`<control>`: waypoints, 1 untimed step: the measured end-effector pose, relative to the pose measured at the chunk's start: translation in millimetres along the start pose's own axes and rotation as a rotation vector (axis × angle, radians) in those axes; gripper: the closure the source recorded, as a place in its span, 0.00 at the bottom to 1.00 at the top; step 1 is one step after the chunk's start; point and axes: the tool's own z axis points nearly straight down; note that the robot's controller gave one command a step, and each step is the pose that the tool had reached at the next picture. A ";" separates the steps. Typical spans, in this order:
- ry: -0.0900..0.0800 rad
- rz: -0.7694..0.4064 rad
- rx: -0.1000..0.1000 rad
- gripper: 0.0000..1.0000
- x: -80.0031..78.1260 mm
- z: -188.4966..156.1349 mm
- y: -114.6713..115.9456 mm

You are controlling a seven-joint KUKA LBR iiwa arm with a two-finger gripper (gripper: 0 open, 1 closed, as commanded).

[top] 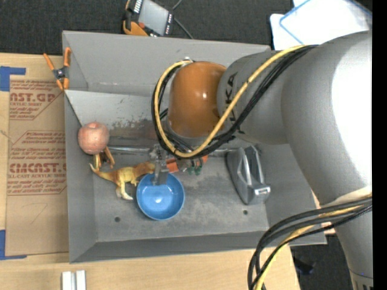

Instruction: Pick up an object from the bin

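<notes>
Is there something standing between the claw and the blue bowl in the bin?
Nothing visible does. The claw hangs right at the far rim of the blue bowl. The yellow toy dinosaur lies just left of it, the grey tool apart on the right.

Dark floor point(230, 11) across the top — pale sheets point(320, 17) at upper right (one blue-edged), a cabled black device point(151, 16) left of them.

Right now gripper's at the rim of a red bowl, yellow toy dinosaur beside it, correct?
Wrong colour: the bowl is blue. In the camera view the gripper is at its rim, the yellow toy dinosaur beside it.
</notes>
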 end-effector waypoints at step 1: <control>0.011 0.000 0.001 1.00 2.2 -33.2 0.2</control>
